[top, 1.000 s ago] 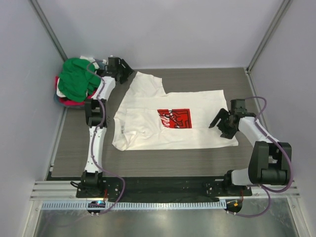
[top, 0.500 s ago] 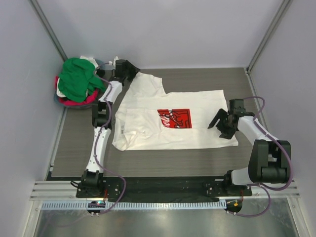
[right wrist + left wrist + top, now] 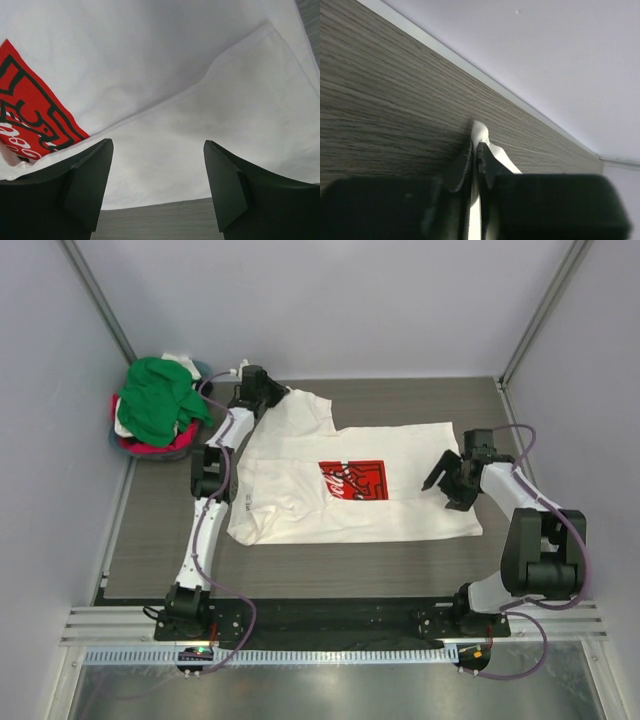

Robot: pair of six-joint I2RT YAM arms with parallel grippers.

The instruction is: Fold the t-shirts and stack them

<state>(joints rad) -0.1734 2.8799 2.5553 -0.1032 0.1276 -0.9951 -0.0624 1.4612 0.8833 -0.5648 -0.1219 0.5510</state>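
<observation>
Since the earlier frame, the left hand (image 3: pixel 262 390) has travelled from beside the heap of other t-shirts (image 3: pixel 155 410) toward 3 o'clock, onto the far sleeve (image 3: pixel 300 405) of the cream-white t-shirt (image 3: pixel 340 510), and its jaws have narrowed. The left wrist view shows them pinched on a thin white fold of cloth, with the table (image 3: pixel 400 560) just beneath. A low grip at the sleeve edge suits lifting that sleeve inward for a fold. The shirt lies flat at the middle of the table, red print (image 3: pixel 352 481) facing up, collar toward 9 o'clock and hem toward 3 o'clock. The right hand (image 3: pixel 448 480) has shifted slightly toward 12 o'clock and hangs over the hem side at 3 o'clock, jaws wide, holding nothing. Its wrist view shows white cloth below the fingers (image 3: pixel 85 185); contact cannot be confirmed. This position appears intended to take or steady the opposite side. The heap sits at 10 o'clock, not yet folded.
</observation>
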